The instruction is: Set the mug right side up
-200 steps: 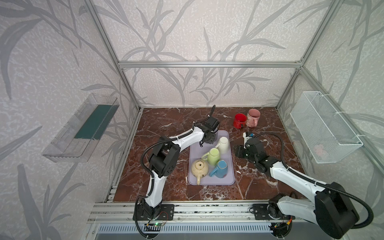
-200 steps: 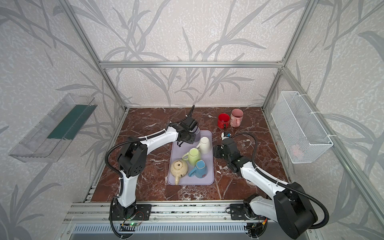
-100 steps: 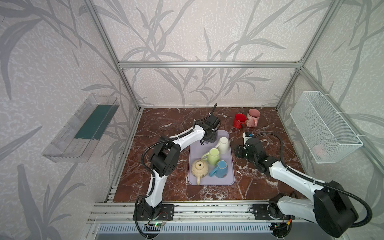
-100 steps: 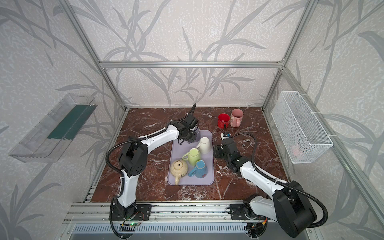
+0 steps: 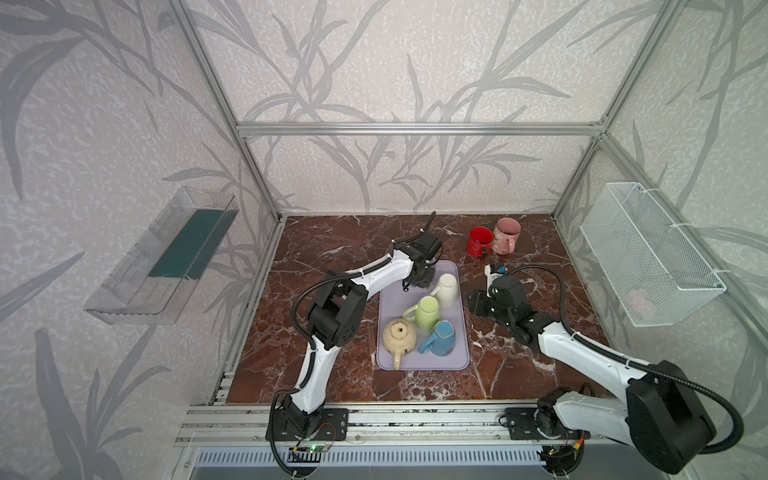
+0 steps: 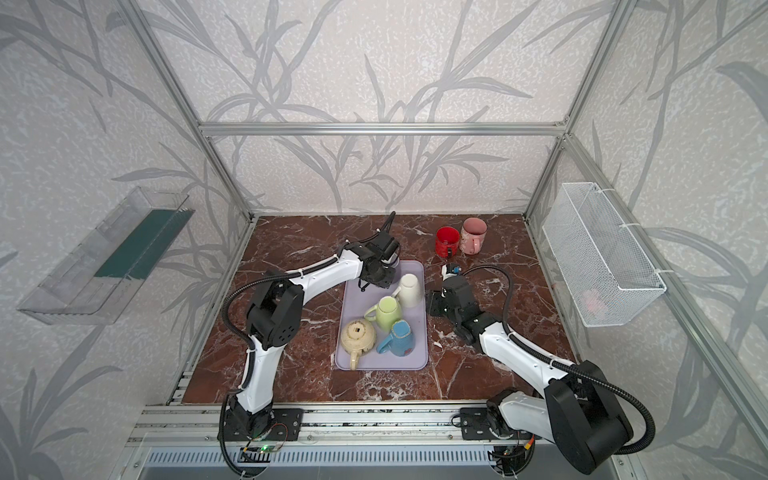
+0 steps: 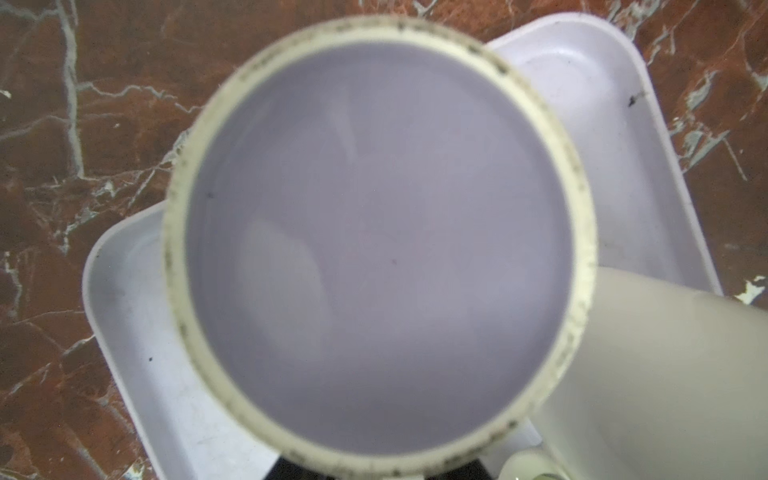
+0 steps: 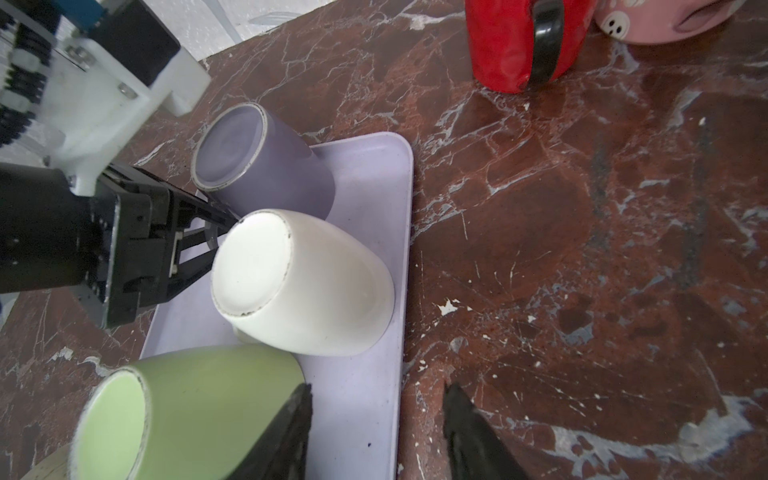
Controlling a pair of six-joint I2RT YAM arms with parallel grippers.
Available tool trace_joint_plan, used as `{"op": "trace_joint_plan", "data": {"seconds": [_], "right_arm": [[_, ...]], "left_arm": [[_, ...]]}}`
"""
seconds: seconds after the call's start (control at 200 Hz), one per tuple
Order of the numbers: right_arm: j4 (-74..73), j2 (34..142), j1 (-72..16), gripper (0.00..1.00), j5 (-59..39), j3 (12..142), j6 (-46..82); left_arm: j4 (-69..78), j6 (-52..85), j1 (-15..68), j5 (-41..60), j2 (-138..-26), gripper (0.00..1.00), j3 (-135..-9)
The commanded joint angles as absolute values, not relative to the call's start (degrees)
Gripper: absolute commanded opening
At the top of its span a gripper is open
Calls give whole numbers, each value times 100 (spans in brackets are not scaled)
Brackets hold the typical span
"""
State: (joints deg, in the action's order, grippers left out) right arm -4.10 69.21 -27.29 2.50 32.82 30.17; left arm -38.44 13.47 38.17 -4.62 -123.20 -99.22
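Here, the purple mug (image 8: pixel 266 174) stands base up at the far end of the lavender tray (image 8: pixel 374 174), just beside a white mug (image 8: pixel 307 282). The left gripper (image 8: pixel 214 232) reaches to its side, grip impossible to tell; the right gripper (image 8: pixel 378 388) hangs parted, empty.

We find no text, label, brand, number or sign that we can read in any view. The base of the lilac mug (image 7: pixel 374 249), seen close in the left wrist view, shows us only dark specks along its pale rim and no letters. The pink mug (image 8: pixel 648 29) carries a white patch with dark dots that we cannot read as writing, and the small dark mark on top of the teapot (image 5: pixel 399 337) is too small for us to make out.
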Motion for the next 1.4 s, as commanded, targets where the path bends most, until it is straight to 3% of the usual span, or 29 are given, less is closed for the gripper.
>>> {"op": "trace_joint_plan", "data": {"seconds": [0.0, 0.18, 1.02, 1.395], "right_arm": [[-516, 6926, -2737, 51, 272, 3246, 2953], [-544, 6916, -2739, 52, 243, 3240, 2944], [-1780, 6194, -2693, 55, -739, 2598, 2606], [-2865, 5959, -2530, 56, -1860, 2303, 2685]], "left_arm": [[-3980, 1267, 3817, -525, -12410, 23, -10123], [-4005, 1275, 3817, -536, -12380, 0, -10131], [-3432, 1324, 3819, -352, -10170, 0, -8652], [-2447, 1536, 3798, 216, -8673, 0, -7455]]}}
